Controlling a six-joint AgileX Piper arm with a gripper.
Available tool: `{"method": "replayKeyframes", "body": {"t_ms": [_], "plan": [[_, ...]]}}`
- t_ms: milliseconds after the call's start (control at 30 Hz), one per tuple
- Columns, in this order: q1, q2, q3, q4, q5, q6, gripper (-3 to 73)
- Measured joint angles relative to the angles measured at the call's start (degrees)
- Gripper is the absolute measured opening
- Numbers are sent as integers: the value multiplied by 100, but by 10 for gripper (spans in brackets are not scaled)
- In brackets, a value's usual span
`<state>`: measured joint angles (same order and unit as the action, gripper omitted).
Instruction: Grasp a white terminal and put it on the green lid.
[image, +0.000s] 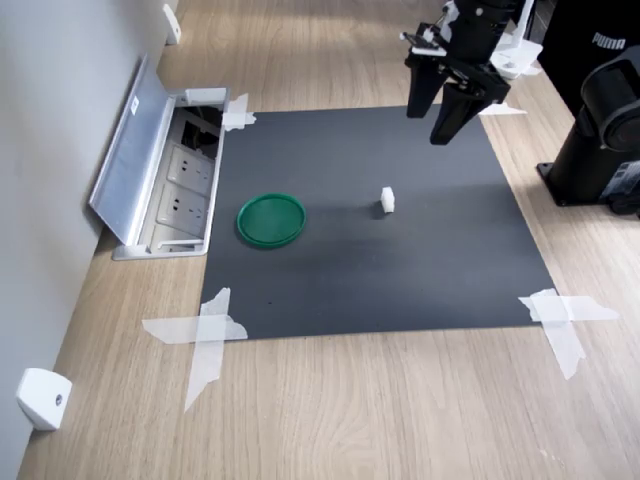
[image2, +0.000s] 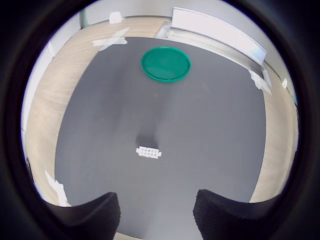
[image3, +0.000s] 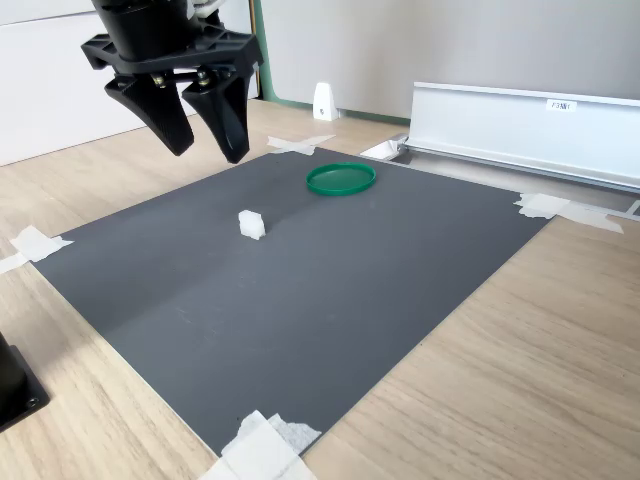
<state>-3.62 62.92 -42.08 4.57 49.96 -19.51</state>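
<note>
The gripper (image: 445, 118) hangs above the black mat (image: 400, 280), near the mat's far edge in the first exterior view, with its two dark fingers (image3: 225, 115) spread apart and nothing between them — the wrist view shows the same gap, with both fingertips (image2: 92, 215) clear of the mat.

The white terminal (image: 386, 200) sits on the mat roughly mid-way across it, apart from the gripper and lower than it. In the wrist view its upper face shows a row of small holes (image2: 148, 152).

The green lid (image: 271, 219) lies flat on the mat, well apart from the terminal, toward the first exterior view's left. It is empty.

White tape strips (image: 205, 330) hold the mat's corners to the wooden table (image: 350, 410). Beside the mat, on the first exterior view's left, a floor-box style socket panel (image: 185, 195) stands with its metal cover (image: 130, 150) raised — the cover also shows in the second exterior view (image3: 520, 120).
</note>
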Motion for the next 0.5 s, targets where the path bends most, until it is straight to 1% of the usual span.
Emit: {"method": "replayKeyframes", "body": {"t_ms": [67,200,333,500], "plan": [[272,96,-5,-114,-18,293,638],[718,284,-11,-147,-192,655,640],[801,467,-27,-169,-562,898,641],[801,939,-36,-230,-749,990,639]]}}
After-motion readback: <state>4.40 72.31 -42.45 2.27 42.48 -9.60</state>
